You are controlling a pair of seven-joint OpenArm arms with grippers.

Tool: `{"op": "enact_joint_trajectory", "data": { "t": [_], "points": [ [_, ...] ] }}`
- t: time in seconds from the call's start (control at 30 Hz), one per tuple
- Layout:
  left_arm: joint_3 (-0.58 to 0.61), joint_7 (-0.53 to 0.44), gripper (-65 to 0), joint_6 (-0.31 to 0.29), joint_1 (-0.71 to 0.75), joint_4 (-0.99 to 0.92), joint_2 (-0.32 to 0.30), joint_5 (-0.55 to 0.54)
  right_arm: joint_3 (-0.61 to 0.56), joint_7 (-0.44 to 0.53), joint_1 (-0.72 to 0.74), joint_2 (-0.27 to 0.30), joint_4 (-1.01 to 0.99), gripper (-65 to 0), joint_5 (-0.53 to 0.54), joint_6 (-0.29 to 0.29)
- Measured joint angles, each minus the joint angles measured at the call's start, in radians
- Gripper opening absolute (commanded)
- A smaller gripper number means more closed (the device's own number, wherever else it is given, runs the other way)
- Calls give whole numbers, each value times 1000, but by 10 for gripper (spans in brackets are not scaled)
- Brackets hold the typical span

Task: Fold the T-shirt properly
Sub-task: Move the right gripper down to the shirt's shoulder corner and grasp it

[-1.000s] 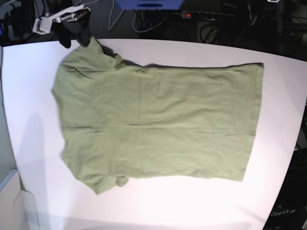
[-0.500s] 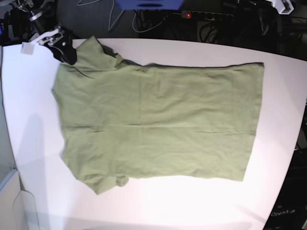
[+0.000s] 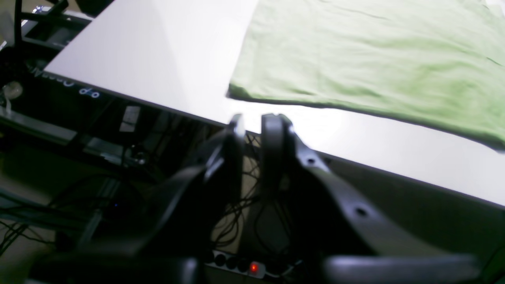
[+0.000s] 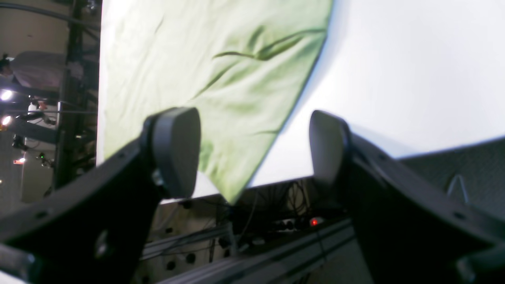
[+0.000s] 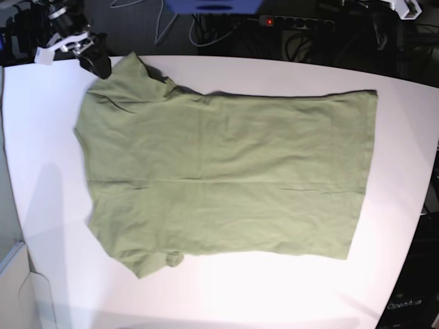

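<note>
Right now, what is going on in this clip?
A plain olive-green short-sleeved cotton T-shirt lies spread flat on the white table, not yet folded. Neither arm holds it. The right tool hangs open just inside the table's far edge by the upper sleeve. The left tool, jaws almost together and empty, sits off the far edge near the hem corner.

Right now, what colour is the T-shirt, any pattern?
Plain olive green, no pattern visible. The T-shirt shows best in the base view, spread flat on the white table.
</note>
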Motion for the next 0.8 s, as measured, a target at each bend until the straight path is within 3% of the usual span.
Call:
{"op": "enact_joint_trajectory", "data": {
  "t": [0.3, 0.5, 0.57, 0.73, 0.8],
  "points": [
    [-1, 3, -574, -2, -9, -2, 1, 0, -138, 9, 47, 2, 1, -229, -8, 18],
    [-1, 3, -574, -2, -9, -10, 0, 0, -143, 7, 54, 0, 0, -244, -8, 18],
    [-1, 3, -574, -1, -7, -12, 0, 0, -143, -2, 59, 3, -1, -315, -9, 18],
    [-2, 3, -574, -2, -8, -12, 0, 0, -143, -8, 77, 6, -7, -634, -12, 7],
    [-2, 3, -574, -2, -8, -5, 0, 0, -143, -8, 78, 6, -7, -647, -12, 7]
  ]
}}
